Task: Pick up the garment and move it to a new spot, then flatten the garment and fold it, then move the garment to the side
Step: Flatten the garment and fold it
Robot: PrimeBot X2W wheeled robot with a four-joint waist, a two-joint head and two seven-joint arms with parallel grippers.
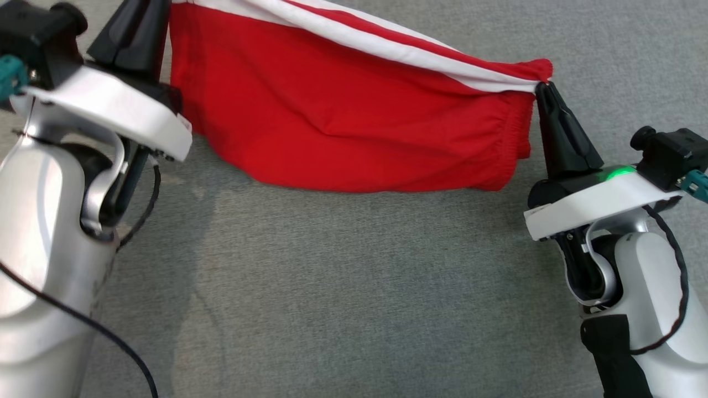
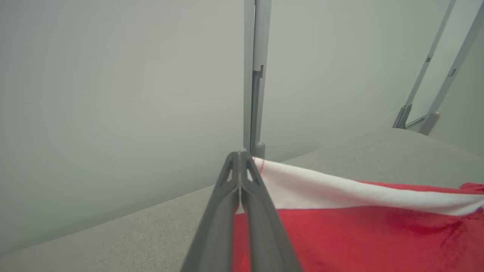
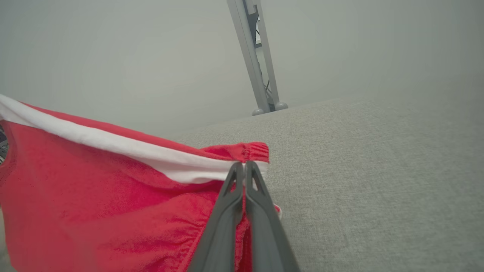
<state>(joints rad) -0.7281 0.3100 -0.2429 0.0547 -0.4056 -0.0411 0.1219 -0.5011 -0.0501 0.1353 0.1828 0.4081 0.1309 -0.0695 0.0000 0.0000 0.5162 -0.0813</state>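
Hanging lifted at 12 o'clock: garment [image 1: 343,121], left gripper [image 2: 240,155] clamped on one top corner, right gripper [image 1: 542,88] clamped on other. Pickup judged done; relocation, flattening, folding, side move remain

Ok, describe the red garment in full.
The garment is soft red cloth with a white stripe along its top edge and gathered elastic at its right end. It hangs stretched between the left end effector and right end effector, both shut on its upper corners, over the grey surface.
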